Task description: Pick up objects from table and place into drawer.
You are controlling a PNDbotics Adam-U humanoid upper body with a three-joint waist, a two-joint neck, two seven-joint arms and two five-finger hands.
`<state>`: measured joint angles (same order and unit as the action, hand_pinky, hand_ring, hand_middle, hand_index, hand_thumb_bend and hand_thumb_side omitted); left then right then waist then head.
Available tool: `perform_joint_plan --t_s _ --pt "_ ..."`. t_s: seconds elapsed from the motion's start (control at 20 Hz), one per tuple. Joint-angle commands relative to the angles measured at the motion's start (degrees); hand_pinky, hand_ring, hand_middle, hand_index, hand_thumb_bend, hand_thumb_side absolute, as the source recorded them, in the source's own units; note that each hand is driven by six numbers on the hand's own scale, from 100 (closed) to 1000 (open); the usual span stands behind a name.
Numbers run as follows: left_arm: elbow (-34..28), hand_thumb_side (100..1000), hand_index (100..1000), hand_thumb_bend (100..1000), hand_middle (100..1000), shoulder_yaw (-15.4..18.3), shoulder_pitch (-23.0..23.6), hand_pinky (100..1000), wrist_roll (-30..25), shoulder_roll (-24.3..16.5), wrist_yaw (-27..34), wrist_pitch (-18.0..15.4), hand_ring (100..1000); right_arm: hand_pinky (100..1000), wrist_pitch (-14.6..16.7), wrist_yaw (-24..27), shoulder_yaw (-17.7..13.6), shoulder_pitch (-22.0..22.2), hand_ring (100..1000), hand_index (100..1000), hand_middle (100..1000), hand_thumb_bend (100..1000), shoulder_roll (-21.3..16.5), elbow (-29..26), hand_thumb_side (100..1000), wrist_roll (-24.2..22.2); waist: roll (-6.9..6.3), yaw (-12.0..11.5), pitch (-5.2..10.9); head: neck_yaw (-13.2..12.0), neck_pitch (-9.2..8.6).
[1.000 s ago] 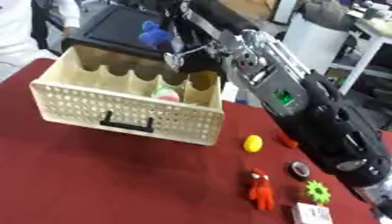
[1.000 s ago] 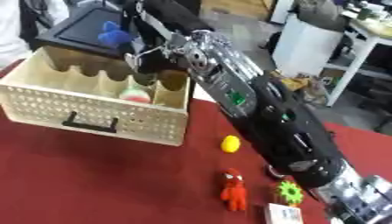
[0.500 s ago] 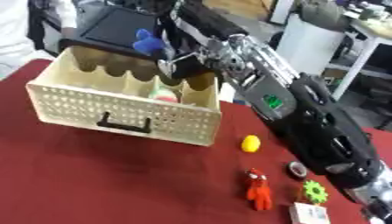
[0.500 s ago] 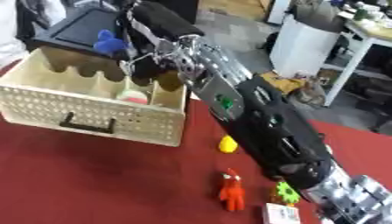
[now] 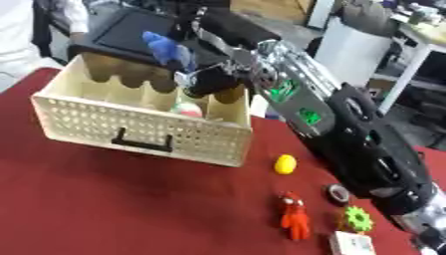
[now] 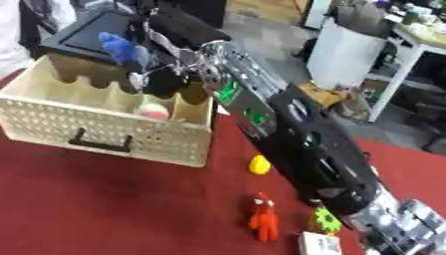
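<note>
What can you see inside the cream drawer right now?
Inside the drawer, one round pink, white and green thing shows near its right end. The front wall and the right hand hide the rest.

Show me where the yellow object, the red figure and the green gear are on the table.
yellow object (image 5: 285, 164), left eye view, on its middle.
red figure (image 5: 294, 217), left eye view, on its body.
green gear (image 5: 357, 218), left eye view, on its centre.

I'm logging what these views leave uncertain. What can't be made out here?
- Right robot hand: blurred over the drawer; grip unclear.
- Blue object: shape blurred; whether it's held is unclear.
- Drawer contents: front wall hides most.
- Left robot hand: in no view.
</note>
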<state>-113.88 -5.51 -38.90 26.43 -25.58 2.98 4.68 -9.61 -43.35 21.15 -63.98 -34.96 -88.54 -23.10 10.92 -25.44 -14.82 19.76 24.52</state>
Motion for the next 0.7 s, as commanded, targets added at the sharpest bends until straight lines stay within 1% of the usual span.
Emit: perform_joint_plan --t_s 0.05,0.2,0.35,0.45,0.55,0.7 --pt "-0.71 1000 765 100 197 0.16 -0.68 240 0.05 -0.49 0.08 0.05 159 727 0.1 -0.49 -1.15 -1.0 787 825 718 100 -1.47 -0.94 414 -0.16 -0.66 0.1 1.2 -0.13 -0.41" --pt "-0.71 1000 765 100 197 0.18 -0.57 240 0.07 -0.5 0.06 0.11 160 727 -0.33 0.04 -1.55 -1.07 785 838 722 100 -1.52 -1.37 421 0.31 -0.69 0.22 1.29 -0.19 -0.34" --pt "-0.71 1000 764 100 197 0.17 -0.46 240 0.08 -0.54 0.06 0.17 160 747 -1.19 1.0 -2.28 -1.27 811 885 753 100 -1.64 -1.95 465 0.8 -0.74 0.45 1.46 -0.29 -0.25" --pt "-0.71 1000 764 100 196 0.13 -0.34 240 0.04 -0.56 0.06 0.21 159 760 -1.91 1.53 -2.93 -1.42 822 893 764 100 -1.94 -2.65 497 1.25 -0.78 0.63 1.6 -0.37 -0.21" --pt "-0.71 1000 764 100 197 0.14 -0.26 240 0.03 -0.58 0.05 0.24 160 761 -2.55 2.21 -3.61 -1.2 821 892 762 100 -2.57 -3.68 528 1.81 -0.82 0.68 1.77 -0.44 -0.17" --pt "-0.71 1000 764 100 196 0.13 -0.12 240 0.04 -0.64 0.03 0.27 160 751 -3.55 3.35 -4.45 -0.66 808 877 750 100 -3.62 -5.31 520 2.69 -0.93 0.79 2.01 -0.57 -0.11"
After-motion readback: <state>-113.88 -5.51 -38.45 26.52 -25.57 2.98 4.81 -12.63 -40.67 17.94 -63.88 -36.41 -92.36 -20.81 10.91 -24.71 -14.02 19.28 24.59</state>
